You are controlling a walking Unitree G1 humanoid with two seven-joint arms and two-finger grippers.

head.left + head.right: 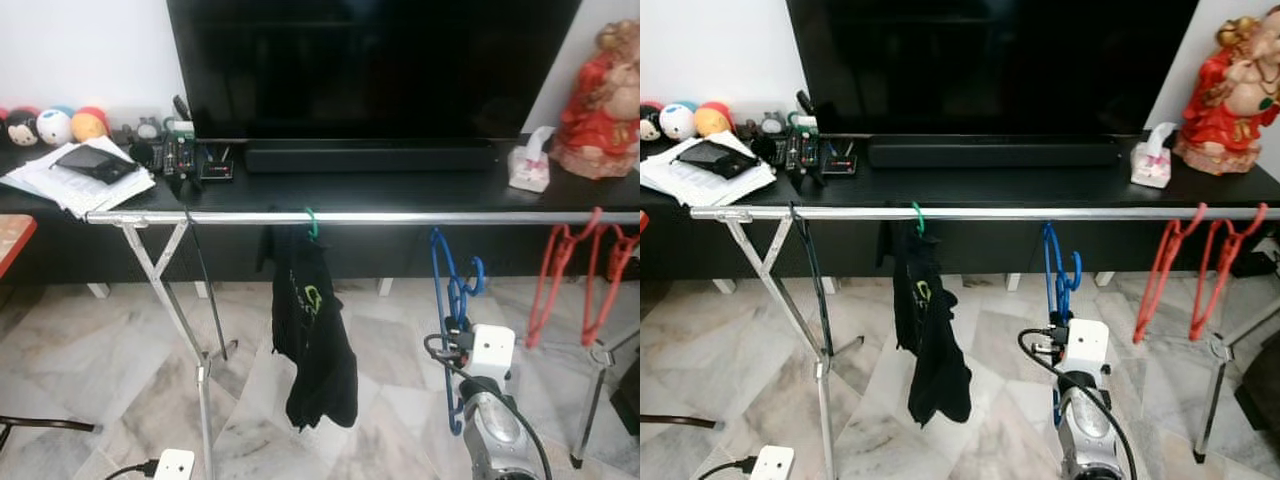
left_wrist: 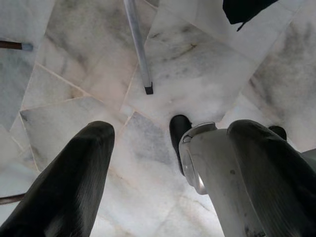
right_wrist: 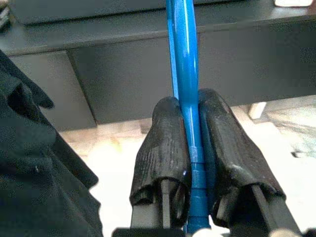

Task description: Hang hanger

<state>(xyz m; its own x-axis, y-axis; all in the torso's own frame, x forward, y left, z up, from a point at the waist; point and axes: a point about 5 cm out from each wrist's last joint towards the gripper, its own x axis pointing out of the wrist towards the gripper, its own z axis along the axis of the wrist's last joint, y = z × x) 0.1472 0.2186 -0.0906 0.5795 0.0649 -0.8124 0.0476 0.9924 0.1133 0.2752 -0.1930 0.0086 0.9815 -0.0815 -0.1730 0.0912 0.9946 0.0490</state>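
A blue plastic hanger (image 1: 452,290) hangs upright just under the silver rail (image 1: 400,217) of a clothes rack, right of its middle. Its top end reaches close to the rail, and its curved hook (image 1: 478,268) sits below the rail. My right gripper (image 3: 190,106) is shut on the hanger's blue bar (image 3: 183,74), and the right wrist (image 1: 490,350) is low beneath it. My left gripper (image 2: 173,126) hangs open over the marble floor with nothing between its fingers.
A black garment (image 1: 315,335) on a green hanger (image 1: 311,222) hangs left of the blue one. Red hangers (image 1: 570,275) hang at the rail's right end. Behind stands a black console (image 1: 400,188) with a TV (image 1: 370,65), papers, a tissue box and a red statue (image 1: 600,95). The rack's legs (image 1: 200,370) cross at the left.
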